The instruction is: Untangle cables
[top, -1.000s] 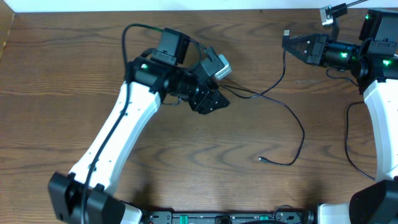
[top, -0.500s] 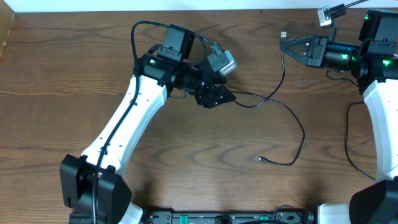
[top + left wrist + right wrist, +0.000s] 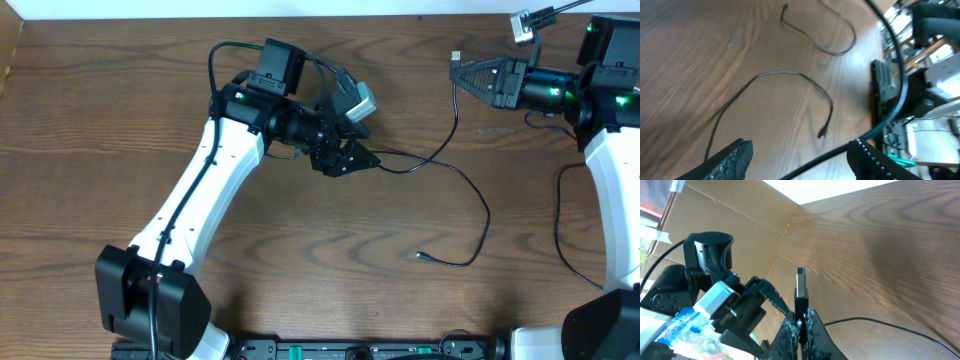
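The right gripper is pinching shut on the plug end of a thin black cable, while the left gripper is hovering open-jawed above the brown wooden table.

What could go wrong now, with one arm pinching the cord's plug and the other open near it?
1. The right jaws are shut on just the plug of the cable; a tug might slip it free.
2. The left jaws stand open around the thin cable hanging from the right jaws; closing could miss it.
3. The far end lies loose, so lifting might whip it around.
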Controlling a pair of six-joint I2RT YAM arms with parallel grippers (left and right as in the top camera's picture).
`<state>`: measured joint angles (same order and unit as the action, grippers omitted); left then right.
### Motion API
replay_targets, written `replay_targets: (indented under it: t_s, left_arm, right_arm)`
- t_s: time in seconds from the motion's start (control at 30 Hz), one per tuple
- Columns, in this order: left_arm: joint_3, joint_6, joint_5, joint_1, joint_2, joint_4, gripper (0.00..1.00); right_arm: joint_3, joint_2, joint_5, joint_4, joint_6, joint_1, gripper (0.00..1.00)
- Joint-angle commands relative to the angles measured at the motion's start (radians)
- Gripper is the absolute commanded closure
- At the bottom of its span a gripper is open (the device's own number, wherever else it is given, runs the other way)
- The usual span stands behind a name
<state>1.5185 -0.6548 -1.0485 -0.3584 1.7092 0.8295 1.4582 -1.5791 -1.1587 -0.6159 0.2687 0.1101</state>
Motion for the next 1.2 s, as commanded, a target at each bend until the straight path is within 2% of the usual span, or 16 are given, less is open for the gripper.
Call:
replay_targets:
  t_s: [0.0,0.23,0.47,0.77,0.97,1.17]
  left_arm:
    - [-0.003,-0.031,-0.093,0.004,0.009,0.015,0.32]
    - [-0.004,-0.033,-0.130,-0.005,0.009,0.023,0.31]
    - [-0.004,-0.029,0.021,-0.051,0.010,0.023,0.32]
    - [-0.004,-0.029,0.034,-0.079,0.010,0.031,0.33]
    - [-0.004,-0.028,0.078,-0.080,0.010,0.042,0.63]
    - [-0.004,-0.029,0.078,-0.080,0.010,0.040,0.80]
  right_arm:
    - [0.013,0.016,-0.018,-0.001,-0.020,0.009,0.99]
    - [0.013,0.016,-0.019,0.012,-0.008,0.027,0.99]
    - [0.013,0.016,-0.050,0.042,0.031,0.027,0.99]
    - [0.013,0.016,-0.088,0.190,0.162,0.028,0.99]
    - [0.013,0.016,-0.102,0.299,0.253,0.029,0.99]
    - [0.013,0.016,-0.110,0.336,0.293,0.029,0.99]
